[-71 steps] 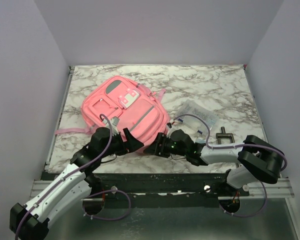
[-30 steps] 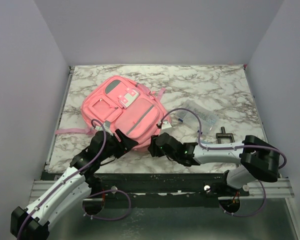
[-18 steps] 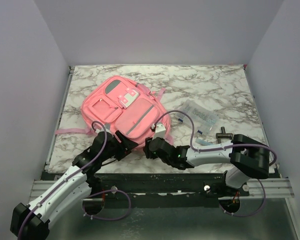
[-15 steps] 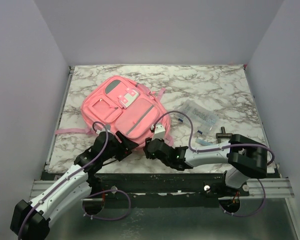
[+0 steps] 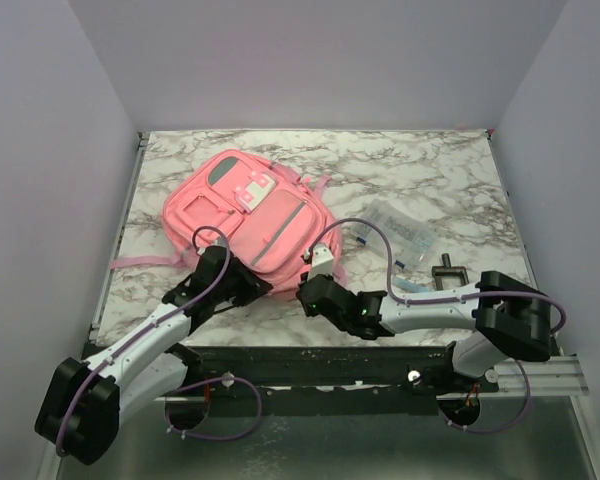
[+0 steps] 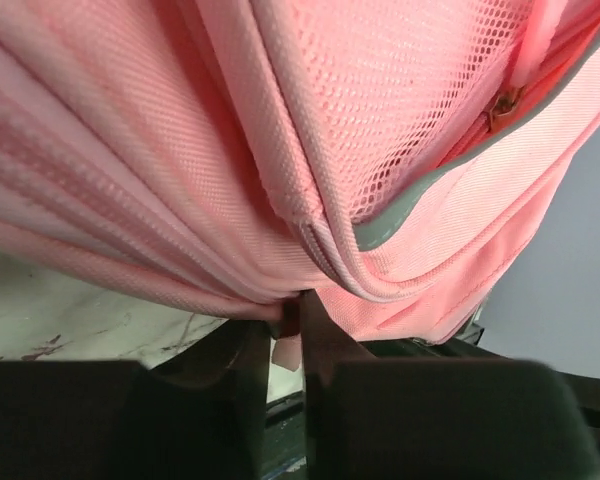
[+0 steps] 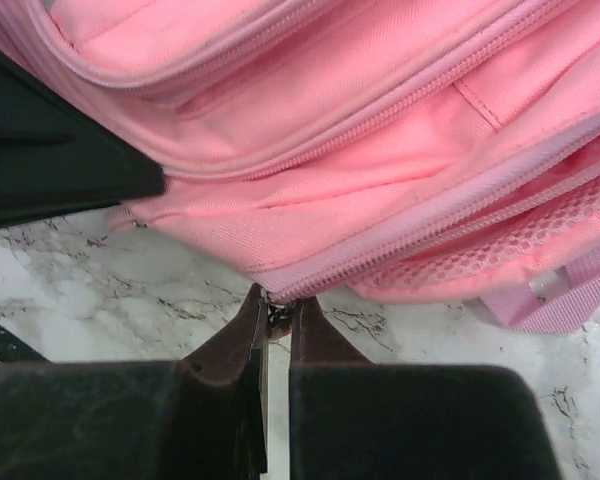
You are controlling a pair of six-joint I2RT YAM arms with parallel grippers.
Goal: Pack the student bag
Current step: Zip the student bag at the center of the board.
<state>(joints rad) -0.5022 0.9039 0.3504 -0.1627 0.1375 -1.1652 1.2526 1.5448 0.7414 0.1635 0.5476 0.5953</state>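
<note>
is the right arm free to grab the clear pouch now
Probably not yet: the right gripper is shut on the bag. The pouch lies uncovered beside that arm, so after letting go the way looks open.

- Left arm (image 5: 145, 345) is being held low, stretched forward and to the right from its base, wrist angled down.
- Left gripper (image 6: 290, 312) is being clamped on a fold of the student bag (image 6: 280, 150); jaws nearly together, fabric between them.
- Right arm (image 5: 430, 305) is being folded back at the elbow, forearm laid leftward toward centre.
- Right gripper (image 7: 277, 312) is being pinched closed at the bag's zipper seam; fingers (image 7: 230, 350) almost touching.
</note>
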